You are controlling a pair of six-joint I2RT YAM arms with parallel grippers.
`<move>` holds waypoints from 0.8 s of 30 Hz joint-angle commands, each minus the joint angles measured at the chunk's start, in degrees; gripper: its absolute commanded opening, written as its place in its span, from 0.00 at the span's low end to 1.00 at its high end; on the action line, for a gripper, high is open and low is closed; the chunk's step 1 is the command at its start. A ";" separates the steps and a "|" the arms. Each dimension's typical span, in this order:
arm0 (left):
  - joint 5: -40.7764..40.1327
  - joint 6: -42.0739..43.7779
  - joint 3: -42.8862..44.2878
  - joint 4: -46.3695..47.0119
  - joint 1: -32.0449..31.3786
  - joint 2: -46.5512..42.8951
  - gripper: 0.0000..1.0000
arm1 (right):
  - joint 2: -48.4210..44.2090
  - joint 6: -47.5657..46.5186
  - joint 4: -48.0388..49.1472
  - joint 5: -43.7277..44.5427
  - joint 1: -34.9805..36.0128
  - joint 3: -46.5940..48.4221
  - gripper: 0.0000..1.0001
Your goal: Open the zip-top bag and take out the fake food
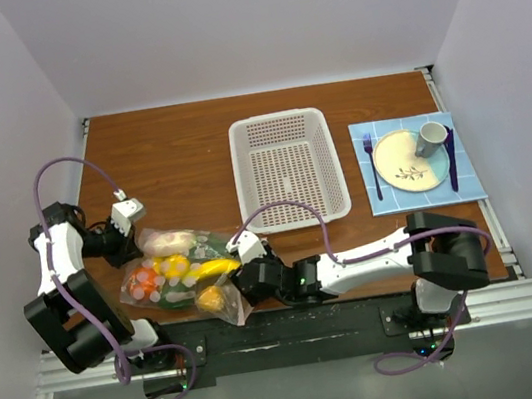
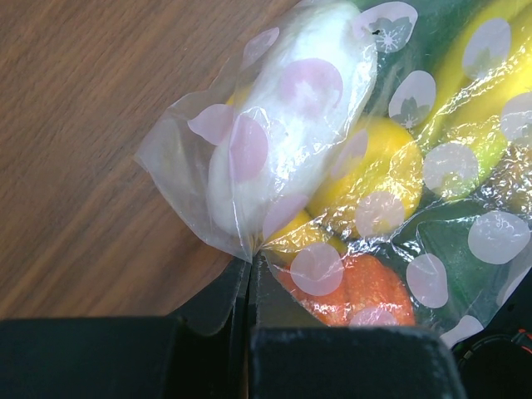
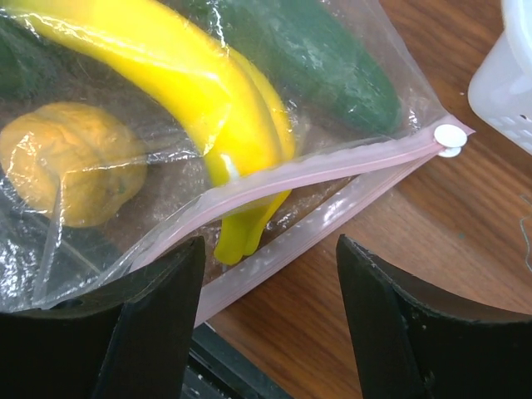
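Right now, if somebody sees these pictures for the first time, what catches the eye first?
The clear dotted zip-top bag, stuffed with bright fake food such as a yellow banana and green cucumber, lies on the table, front left, between the arms. The left gripper is shut on one corner, while the right gripper stands open at the pink zip strip. A white basket stands mid-table behind.

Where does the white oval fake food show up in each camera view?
Top external: white oval plastic food at the upper-left end of the clear pink-dotted zip-top bag, beside the left gripper.
Left wrist: upper centre, behind dotted plastic.
Right wrist: not in it.
Shared landmark: that zip-top bag, in all three views.
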 commanded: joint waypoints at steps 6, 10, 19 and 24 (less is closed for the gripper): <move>0.53 -0.21 1.20 -0.93 0.43 -1.48 0.00 | 8.19 -0.93 6.41 0.06 0.21 3.07 0.67; 0.00 0.06 1.28 -1.11 0.34 -0.96 0.00 | 9.35 -1.63 7.82 1.03 0.21 3.34 0.55; -1.66 -2.84 1.20 3.02 0.43 0.10 0.00 | 0.65 -2.42 9.23 1.82 0.39 -2.46 0.27; -2.72 -3.54 0.93 4.87 0.43 0.54 0.00 | -4.01 -2.07 7.03 2.70 1.00 -4.65 0.12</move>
